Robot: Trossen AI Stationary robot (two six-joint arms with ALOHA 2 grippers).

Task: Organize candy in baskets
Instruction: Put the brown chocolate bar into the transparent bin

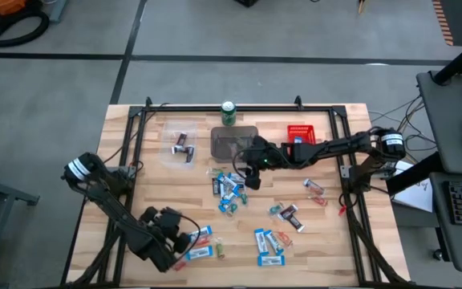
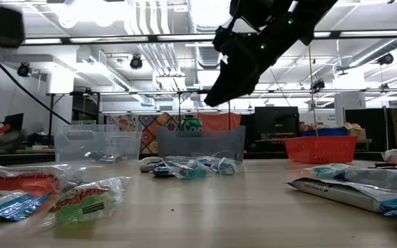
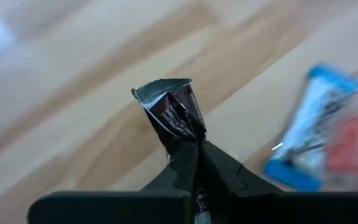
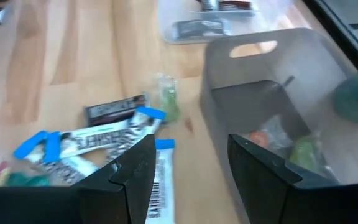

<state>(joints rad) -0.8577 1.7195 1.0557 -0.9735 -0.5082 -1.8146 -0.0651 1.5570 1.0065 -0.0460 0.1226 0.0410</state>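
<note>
- The left gripper (image 3: 194, 146) is down at the near left part of the table (image 1: 159, 172), its fingers pinching a dark brown mini bar (image 3: 174, 115) by one end; the rest of the wrapper sticks out beyond the tips.
- Just beside it lie a blue-and-white bar (image 3: 306, 134) and a red-wrapped piece (image 3: 352, 144).
- The right gripper (image 4: 190, 163) hangs with its fingers spread, holding nothing, between the grey basket (image 4: 278, 93) and a heap of blue-and-white bars (image 4: 98, 142).
- The grey basket holds a few small green and orange sweets (image 4: 288, 146).
- The clear basket (image 1: 182, 144) stands to the left of the grey one, with dark bars in it; the red basket (image 1: 307, 133) stands to the right.
- A green can (image 1: 228, 113) stands at the table's far edge.
</note>
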